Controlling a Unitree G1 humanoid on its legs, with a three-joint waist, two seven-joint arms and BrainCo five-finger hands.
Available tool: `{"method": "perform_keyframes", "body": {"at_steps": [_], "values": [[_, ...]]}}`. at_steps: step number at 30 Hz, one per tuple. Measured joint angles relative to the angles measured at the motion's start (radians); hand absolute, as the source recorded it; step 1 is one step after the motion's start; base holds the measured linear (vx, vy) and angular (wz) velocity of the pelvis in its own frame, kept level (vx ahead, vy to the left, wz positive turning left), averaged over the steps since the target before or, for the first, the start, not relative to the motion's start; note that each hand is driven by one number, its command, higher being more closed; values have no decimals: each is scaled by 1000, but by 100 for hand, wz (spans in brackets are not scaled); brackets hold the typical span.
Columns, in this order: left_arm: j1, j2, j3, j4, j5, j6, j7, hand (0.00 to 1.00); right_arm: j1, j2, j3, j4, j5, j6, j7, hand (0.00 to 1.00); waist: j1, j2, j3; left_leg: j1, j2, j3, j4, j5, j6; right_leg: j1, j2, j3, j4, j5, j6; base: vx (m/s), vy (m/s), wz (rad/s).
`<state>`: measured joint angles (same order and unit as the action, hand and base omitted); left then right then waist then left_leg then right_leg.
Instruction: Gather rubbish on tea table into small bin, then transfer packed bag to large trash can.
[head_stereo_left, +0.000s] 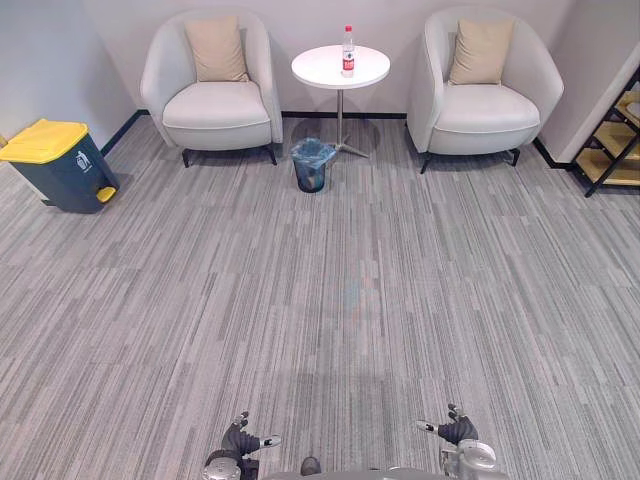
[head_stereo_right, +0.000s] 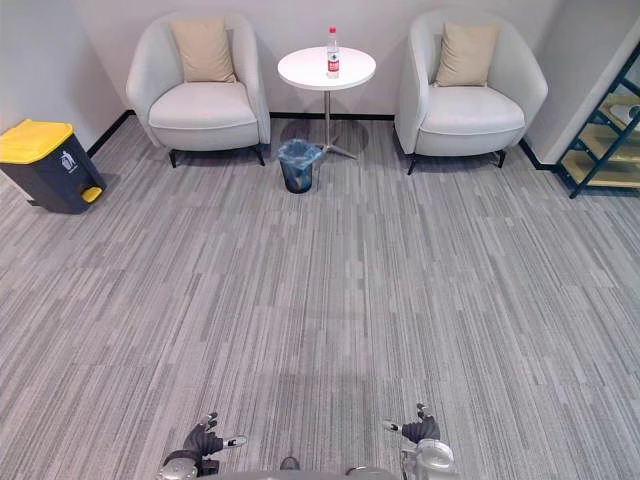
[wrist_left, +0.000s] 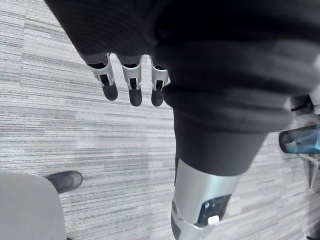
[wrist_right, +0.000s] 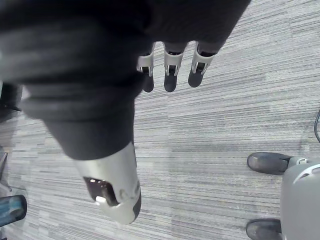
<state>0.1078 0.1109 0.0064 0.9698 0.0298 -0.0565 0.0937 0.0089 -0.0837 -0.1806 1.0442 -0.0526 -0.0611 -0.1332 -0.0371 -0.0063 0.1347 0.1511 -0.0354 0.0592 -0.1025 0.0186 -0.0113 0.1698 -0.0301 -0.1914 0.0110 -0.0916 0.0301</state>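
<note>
Partly cropped shelf (head_stereo_left: 612, 163), small bin (head_stereo_left: 311, 167) contents unclear

The counter (head_stereo_left: 320, 68) stood at the upper centre of the frame, between the left armchair (head_stereo_left: 212, 105) and the right armchair (head_stereo_left: 487, 105). A bottle (head_stereo_left: 348, 52) stood upright on it. The small bin (head_stereo_left: 311, 166) sat on the floor (head_stereo_left: 340, 300) just before the counter. The large trash can (head_stereo_left: 58, 165) stood at the left edge, a shelf (head_stereo_left: 612, 150) at the right edge.

Your head eyes face the small bin (head_stereo_left: 311, 165) from well back; both wrist views, close over the carpet (wrist_left: 75, 125), perhaps share it.
</note>
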Motion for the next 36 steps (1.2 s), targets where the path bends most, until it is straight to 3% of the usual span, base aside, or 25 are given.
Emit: {"method": "perform_keyframes", "body": {"at_steps": [7, 25, 36], "values": [[-4, 0, 1, 0, 1, -7, 1, 0, 0, 1, 3, 1, -19, 0, -3, 0, 0, -12, 7, -2, -1, -3, 0, 0, 0, 2, 1, -5, -15, 2, -4, 4, -10, 0], [-11, -2, -15, 3, 2, -7, 6, 0, 0, 1, 3, 1, -19, 0, -21, 0, -1, -8, 13, -1, 0, 17, -1, -2, 0, 15, 4, 3, -33, 5, -7, -17, -23, -1], [-11, -2, -16, -18, 2, -7, 18, 0, -5, 0, -4, -10, -19, 2, -39, 0, 4, -2, 16, -30, 6, 70, 6, -38, 15, -27, 10, 57, -46, 5, -7, 19, -23, -14]]}}
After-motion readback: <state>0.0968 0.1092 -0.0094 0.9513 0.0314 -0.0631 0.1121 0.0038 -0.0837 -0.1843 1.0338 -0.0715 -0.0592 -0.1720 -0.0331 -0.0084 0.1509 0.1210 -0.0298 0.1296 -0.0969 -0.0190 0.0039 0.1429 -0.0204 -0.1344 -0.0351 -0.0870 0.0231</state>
